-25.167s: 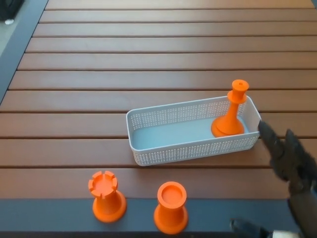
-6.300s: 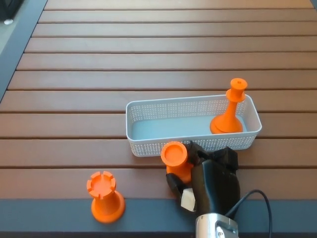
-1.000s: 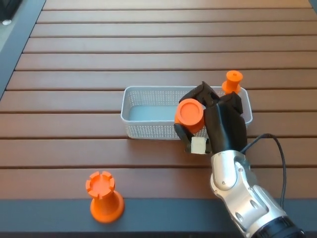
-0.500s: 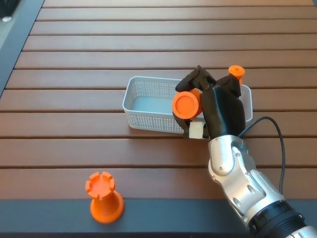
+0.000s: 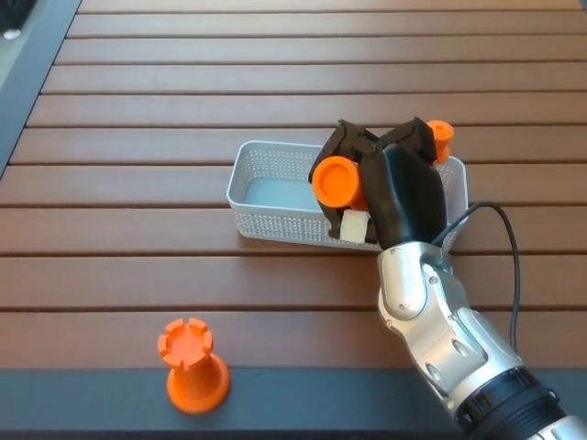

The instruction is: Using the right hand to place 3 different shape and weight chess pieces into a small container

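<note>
The right hand (image 5: 381, 179) is clamped on a round-topped orange piece (image 5: 336, 181), holding it tilted over the middle of the white basket (image 5: 275, 209). Behind the hand, at the basket's right end, the top of a slim orange piece (image 5: 441, 134) shows. The rook (image 5: 193, 366) stands on the worktop (image 5: 183, 101) near its front edge, well apart from the basket

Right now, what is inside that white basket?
The white basket has a bare pale floor at its left end. At its far right corner the top of one orange chess piece shows. The right hand, holding a round-topped orange piece over the basket, covers the rest.
</note>
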Available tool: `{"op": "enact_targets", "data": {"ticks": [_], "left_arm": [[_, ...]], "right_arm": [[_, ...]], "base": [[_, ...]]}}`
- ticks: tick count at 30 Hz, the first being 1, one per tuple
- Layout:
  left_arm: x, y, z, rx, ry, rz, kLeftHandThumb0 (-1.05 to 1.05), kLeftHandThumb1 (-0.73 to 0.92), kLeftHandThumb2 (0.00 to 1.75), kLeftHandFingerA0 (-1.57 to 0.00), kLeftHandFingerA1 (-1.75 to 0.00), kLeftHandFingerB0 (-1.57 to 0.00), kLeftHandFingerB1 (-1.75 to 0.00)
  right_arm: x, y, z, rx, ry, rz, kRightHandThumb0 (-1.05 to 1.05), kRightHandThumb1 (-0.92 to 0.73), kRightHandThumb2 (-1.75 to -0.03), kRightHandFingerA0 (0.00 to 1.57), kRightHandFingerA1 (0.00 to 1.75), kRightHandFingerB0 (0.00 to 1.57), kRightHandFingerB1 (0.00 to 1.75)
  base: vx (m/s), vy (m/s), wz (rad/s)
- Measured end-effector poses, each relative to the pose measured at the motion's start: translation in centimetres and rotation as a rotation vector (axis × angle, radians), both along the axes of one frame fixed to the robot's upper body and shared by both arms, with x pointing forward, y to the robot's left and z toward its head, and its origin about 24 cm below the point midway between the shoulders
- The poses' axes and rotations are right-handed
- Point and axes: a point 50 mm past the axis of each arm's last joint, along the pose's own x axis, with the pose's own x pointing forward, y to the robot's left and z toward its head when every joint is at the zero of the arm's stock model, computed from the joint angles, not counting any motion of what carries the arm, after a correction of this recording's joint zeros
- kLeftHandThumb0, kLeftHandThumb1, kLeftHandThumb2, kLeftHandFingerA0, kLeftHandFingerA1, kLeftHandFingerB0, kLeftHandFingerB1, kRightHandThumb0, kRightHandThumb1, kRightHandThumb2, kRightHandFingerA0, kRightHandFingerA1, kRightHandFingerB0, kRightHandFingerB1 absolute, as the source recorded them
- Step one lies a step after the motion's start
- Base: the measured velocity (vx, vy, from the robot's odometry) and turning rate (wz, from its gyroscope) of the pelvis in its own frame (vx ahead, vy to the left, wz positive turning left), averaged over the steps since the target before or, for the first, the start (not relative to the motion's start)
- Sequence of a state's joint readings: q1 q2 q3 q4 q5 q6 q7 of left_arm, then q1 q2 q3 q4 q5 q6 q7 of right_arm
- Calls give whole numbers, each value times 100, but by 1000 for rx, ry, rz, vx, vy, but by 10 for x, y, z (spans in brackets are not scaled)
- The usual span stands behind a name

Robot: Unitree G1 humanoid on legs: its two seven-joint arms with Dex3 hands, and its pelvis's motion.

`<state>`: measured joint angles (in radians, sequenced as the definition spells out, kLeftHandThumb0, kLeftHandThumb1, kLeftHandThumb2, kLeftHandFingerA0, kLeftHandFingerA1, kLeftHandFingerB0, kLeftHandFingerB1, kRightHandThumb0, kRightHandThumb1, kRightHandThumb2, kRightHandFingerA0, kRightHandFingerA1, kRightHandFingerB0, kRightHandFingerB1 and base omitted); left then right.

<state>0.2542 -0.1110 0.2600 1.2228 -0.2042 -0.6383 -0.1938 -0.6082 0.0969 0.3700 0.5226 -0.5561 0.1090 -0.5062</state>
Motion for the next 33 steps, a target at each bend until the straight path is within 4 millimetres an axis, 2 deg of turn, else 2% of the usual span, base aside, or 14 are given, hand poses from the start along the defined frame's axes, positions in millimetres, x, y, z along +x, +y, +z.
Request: {"op": "enact_targets", "data": {"ticks": [3, 4, 8, 9, 12, 18, 19, 26, 27, 28, 29, 30, 31, 33], "left_arm": [[0, 0, 0, 9, 2, -8, -14, 7, 165, -153, -124, -149, -123], [1, 0, 0, 16, 3, -11, -9, 6, 168, -155, -124, -148, -122], [1, 0, 0, 18, 4, 1, -9, 6, 168, -155, -124, -148, -122], [0, 0, 0, 17, 3, 6, -9, 5, 166, -155, -125, -149, -121], [0, 0, 0, 17, 3, 7, -14, 10, 160, -152, -128, -148, -127], [0, 0, 0, 27, 5, 4, -13, 9, 162, -152, -126, -147, -127], [0, 0, 1, 33, 4, 2, -17, 2, 167, -153, -126, -150, -120], [0, 0, 1, 36, 4, -4, -20, 5, 163, -153, -122, -153, -120], [0, 0, 1, 37, 5, -4, -16, 5, 165, -152, -126, -151, -124], [0, 0, 1, 38, 5, -4, -16, 5, 165, -152, -126, -151, -124], [0, 0, 1, 39, 5, -5, -18, 8, 162, -152, -126, -152, -122], [1, 0, 1, 40, 6, -5, -18, 8, 162, -152, -126, -152, -122], [1, 1, 1, 45, 7, -12, -17, 7, 164, -150, -127, -152, -121], [1, 1, 1, 54, 5, -20, -17, 7, 164, -150, -127, -152, -121]], "right_arm": [[4, -4, 1, -21, -2, -11, -19, -57, -97, 92, 175, 69, 169], [6, -7, 2, -33, -3, -20, -22, -61, -85, 91, 175, 69, 164], [12, -12, 4, -52, -1, -40, -22, -61, -85, 91, 175, 69, 164], [14, -14, 5, -57, -3, -46, -21, -56, -96, 91, 175, 72, 162], [16, -17, 5, -70, 4, -55, -21, -59, -90, 91, 175, 70, 165], [22, -26, 3, -114, 16, -79, -21, -59, -90, 92, 175, 72, 160], [23, -28, 2, -124, 15, -83, -22, -54, -100, 93, 175, 72, 167], [30, -37, 2, -161, 11, -101, -23, -56, -97, 93, 175, 71, 164], [30, -38, 2, -162, 11, -102, -21, -57, -99, 91, 175, 77, 154], [30, -39, 2, -163, 10, -104, -21, -57, -99, 91, 175, 77, 154], [30, -39, 2, -159, 12, -105, -25, -61, -85, 94, 157, 83, 89], [31, -39, 2, -153, 14, -105, -25, -61, -85, 94, 157, 83, 89], [30, -38, 3, -137, 17, -103, -33, -80, -70, 88, 155, 63, 59], [30, -35, 3, -122, 23, -97, -33, -80, -70, 88, 155, 63, 59]], "base": [[0, 0, 0], [0, 0, 0], [0, 0, 0], [0, 0, 0], [0, 0, 0], [0, 0, 0], [0, 0, 0], [0, 0, 0], [0, 0, 0], [0, 0, 0], [0, 0, 0], [0, 0, 0], [0, 0, 0], [0, 0, 0]]}}
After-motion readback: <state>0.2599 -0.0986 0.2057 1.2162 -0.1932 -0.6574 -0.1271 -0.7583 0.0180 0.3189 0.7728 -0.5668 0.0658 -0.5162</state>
